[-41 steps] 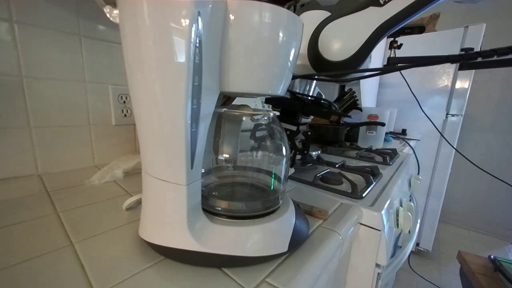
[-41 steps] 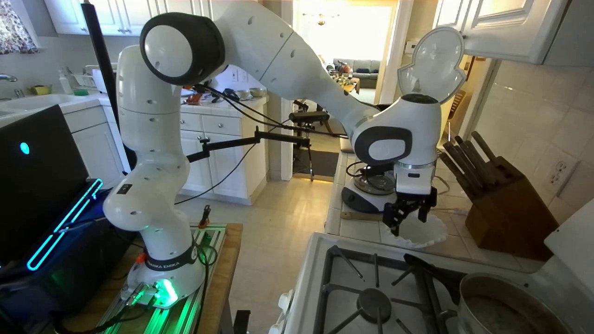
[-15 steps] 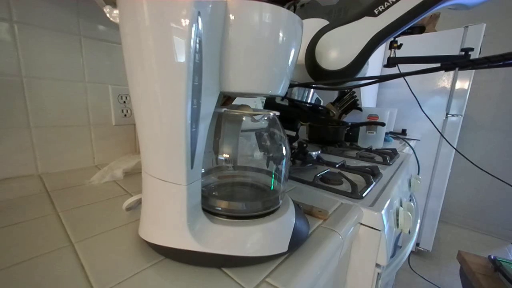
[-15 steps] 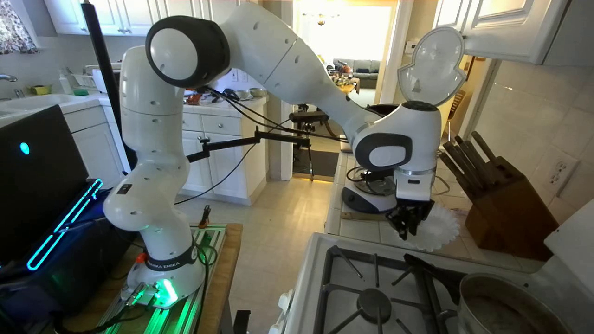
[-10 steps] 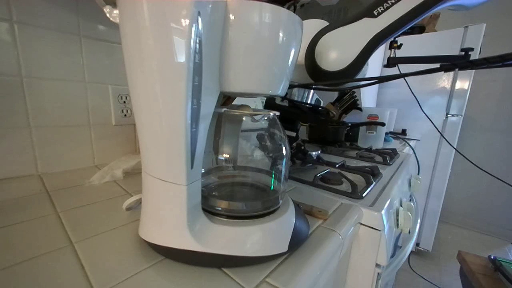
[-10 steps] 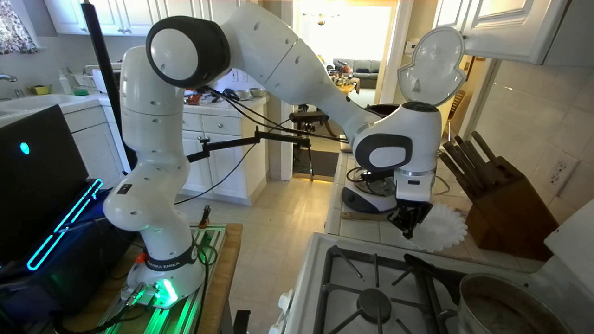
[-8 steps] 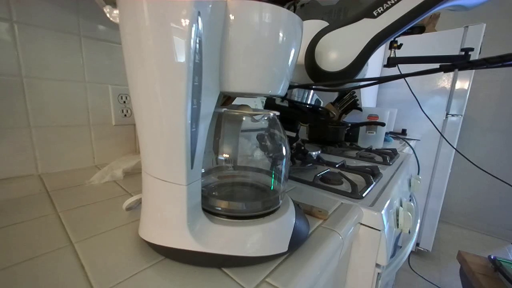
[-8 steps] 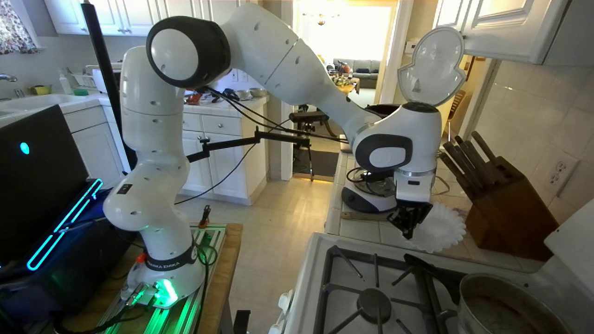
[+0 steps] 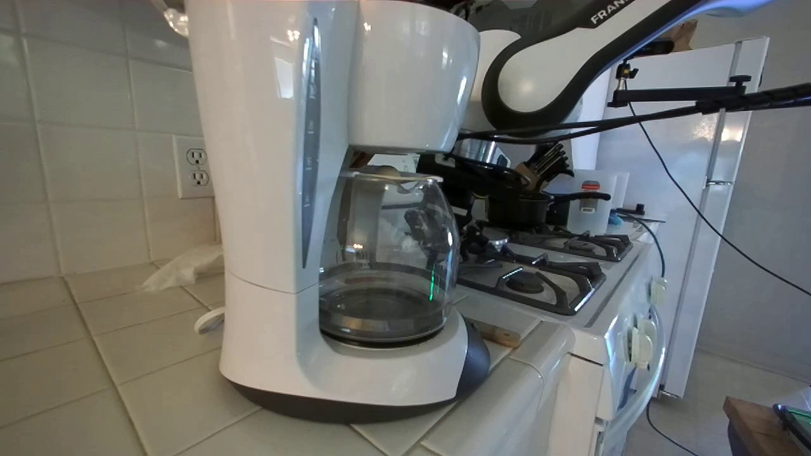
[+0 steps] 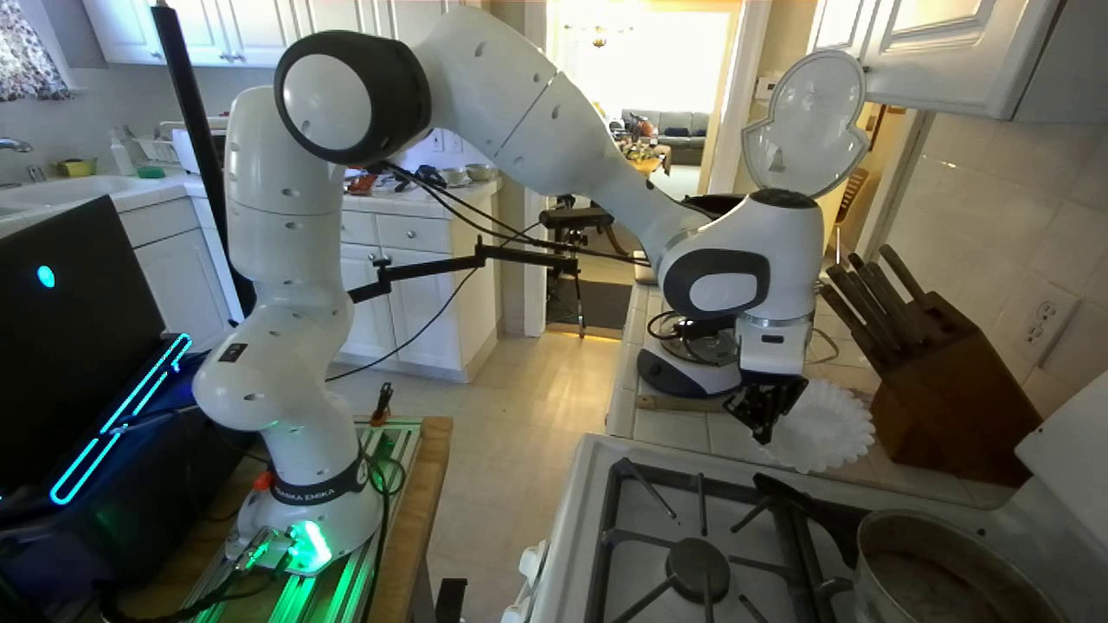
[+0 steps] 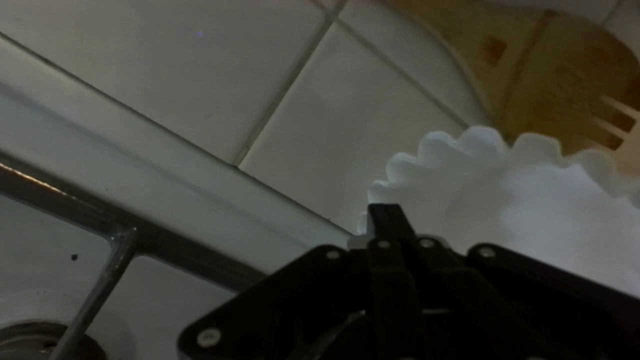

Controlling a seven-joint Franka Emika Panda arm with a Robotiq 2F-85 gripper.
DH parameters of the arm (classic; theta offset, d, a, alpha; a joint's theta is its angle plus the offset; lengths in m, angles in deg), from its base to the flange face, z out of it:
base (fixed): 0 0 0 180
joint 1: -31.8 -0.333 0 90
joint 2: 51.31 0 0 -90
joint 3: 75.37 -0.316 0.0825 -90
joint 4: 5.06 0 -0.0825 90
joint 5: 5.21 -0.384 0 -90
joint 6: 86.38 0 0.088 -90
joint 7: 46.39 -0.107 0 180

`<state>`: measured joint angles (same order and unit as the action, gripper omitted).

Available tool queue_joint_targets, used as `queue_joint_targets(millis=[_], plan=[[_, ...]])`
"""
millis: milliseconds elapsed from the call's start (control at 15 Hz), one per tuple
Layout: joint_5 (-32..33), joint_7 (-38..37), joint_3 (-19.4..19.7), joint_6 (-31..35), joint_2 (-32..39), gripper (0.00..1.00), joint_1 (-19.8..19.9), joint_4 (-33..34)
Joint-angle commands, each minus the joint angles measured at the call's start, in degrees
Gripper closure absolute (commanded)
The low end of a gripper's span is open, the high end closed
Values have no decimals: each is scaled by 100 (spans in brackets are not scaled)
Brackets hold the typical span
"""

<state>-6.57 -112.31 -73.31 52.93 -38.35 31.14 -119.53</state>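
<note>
Toward eight o'clock in the wrist view, the stove grate (image 11: 187,255) runs alongside the tiled bench (image 11: 340,125), so a swing that way seems best avoided. Right of it, the jaws reach up from six o'clock, pressed together and, it appears, pinching the rim of a white fluted paper filter (image 11: 500,210) at its nine o'clock edge. The bite looks shallow and the paper thin, so the step seems best served by keeping the squeeze steady, drawing straight up off the bench ahead of any sideways travel, and going slowly, since the free side could flap or fold. From the pinch the filter spreads toward three o'clock over the bench; whether its base touches down I cannot tell. It looks round, so no clear long axis shows; its mouth appears to face upward, and a line from held edge to free edge runs nine to three o'clock, the far end out of view. Past the rim toward twelve o'clock lies a slotted brown piece (image 11: 550,75). Farthest right, in an exterior view, the knife block (image 10: 952,389) stands at the filter's two o'clock, so the free edge probably wants clearance there.
</note>
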Motion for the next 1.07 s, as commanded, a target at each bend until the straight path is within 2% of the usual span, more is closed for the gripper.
queue_joint_targets(millis=[0, 467, 1000], plan=[[-64, -85, 44, 186, 163, 97, -111, 147], [-28, -173, 76, 178, -27, 97, -176, 216], [579, -868, 270, -420, -304, 97, -209, 353]])
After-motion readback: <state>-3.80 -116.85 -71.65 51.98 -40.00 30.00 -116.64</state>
